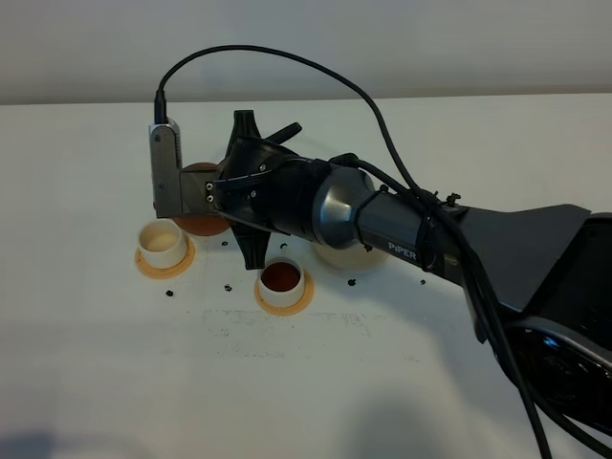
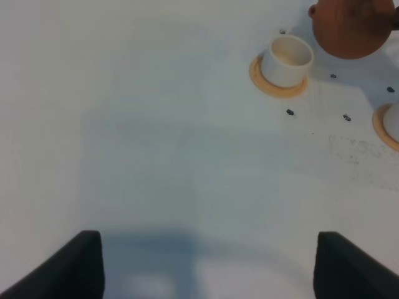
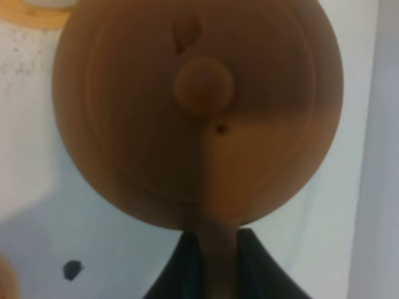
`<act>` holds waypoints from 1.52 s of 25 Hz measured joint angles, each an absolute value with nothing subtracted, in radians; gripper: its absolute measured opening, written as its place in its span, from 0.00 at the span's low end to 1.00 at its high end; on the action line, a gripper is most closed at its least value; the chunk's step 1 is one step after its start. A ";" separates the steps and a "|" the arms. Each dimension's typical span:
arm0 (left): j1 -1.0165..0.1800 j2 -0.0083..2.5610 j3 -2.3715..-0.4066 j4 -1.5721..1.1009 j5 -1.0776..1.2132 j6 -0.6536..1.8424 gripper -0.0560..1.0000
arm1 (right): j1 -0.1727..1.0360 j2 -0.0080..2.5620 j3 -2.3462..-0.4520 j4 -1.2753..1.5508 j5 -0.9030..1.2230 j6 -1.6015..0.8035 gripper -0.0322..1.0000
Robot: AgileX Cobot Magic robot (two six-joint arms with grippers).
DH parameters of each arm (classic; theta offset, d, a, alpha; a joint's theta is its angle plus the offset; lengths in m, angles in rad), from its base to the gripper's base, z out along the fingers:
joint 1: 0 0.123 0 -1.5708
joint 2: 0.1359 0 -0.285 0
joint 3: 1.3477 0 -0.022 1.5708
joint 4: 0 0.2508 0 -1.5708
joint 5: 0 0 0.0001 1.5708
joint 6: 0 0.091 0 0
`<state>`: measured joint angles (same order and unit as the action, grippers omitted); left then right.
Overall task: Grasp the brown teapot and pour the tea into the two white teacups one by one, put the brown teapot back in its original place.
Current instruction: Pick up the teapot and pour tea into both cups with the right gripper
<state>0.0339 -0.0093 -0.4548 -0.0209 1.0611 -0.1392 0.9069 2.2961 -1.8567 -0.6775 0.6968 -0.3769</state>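
My right gripper (image 1: 222,194) reaches across to the left and is shut on the straight side handle of the brown teapot (image 1: 198,224), holding it just behind and to the right of the left white teacup (image 1: 163,244). That cup shows a pale inside. The other white teacup (image 1: 282,281) holds dark brown liquid. In the right wrist view the teapot (image 3: 199,106) fills the frame from above, its handle between the gripper (image 3: 212,268) jaws. The cream saucer (image 1: 337,256) lies partly hidden under the arm. The left gripper (image 2: 209,268) is open over bare table, far from the nearer cup (image 2: 288,59) and the teapot (image 2: 349,28).
Each cup stands on an orange-tan coaster (image 1: 143,264); the other coaster (image 1: 298,304) is nearer the front. Small dark specks (image 1: 228,285) dot the white table around the cups. The right arm's black body and cable (image 1: 421,229) cross the table from the right.
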 joint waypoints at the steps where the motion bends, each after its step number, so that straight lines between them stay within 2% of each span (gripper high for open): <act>1: 0.034 -0.009 -0.455 -0.021 1.061 -0.139 0.69 | 0.908 2.296 -1.857 -0.685 0.694 -0.377 0.13; 38: 0.034 -0.009 -0.455 -0.021 1.061 -0.139 0.69 | 0.945 2.330 -1.857 -1.048 0.669 -0.410 0.13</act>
